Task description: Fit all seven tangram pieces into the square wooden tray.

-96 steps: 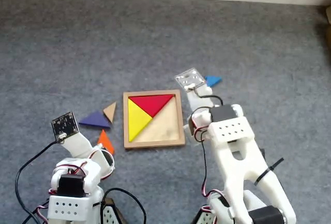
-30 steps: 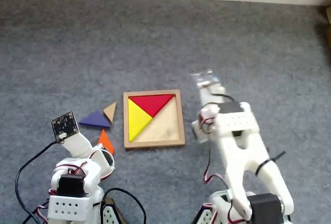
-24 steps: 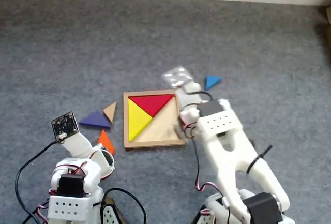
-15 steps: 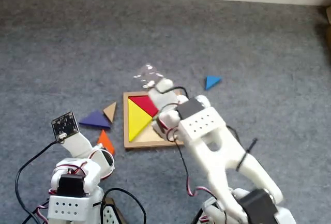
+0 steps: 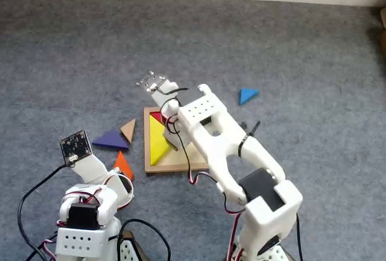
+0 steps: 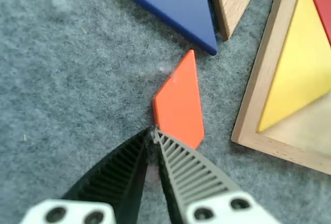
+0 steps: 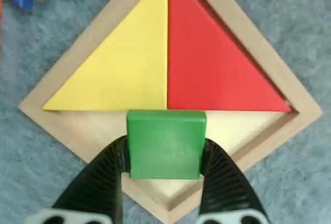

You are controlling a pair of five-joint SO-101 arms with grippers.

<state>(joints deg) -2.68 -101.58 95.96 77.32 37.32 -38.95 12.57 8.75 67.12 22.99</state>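
High view: the right arm reached across the square wooden tray (image 5: 147, 146), probably to carry its piece over the bare half of the floor. The yellow triangle (image 5: 158, 140) lay in the tray's left part, with a sliver of the red triangle (image 5: 155, 116) beside it. A small blue triangle (image 5: 247, 95) sat well apart on the carpet to the right. To the left lay the dark blue triangle (image 5: 110, 139), the wood-coloured triangle (image 5: 128, 129) and the orange parallelogram (image 5: 123, 164), all awaiting placement.

Left wrist view: the left gripper (image 6: 153, 136) had its fingers pressed together on nothing. Their tips met the near corner of the orange parallelogram, seemingly parked there.

Right wrist view: the right gripper (image 7: 164, 157) clamped the green square (image 7: 165, 141) by two opposite sides. It held the square over the tray floor at the point where the yellow and red triangles met, apparently lined up for the free corner. I could not tell whether the square touched the floor.

No writing or label was legible on tray or pieces.
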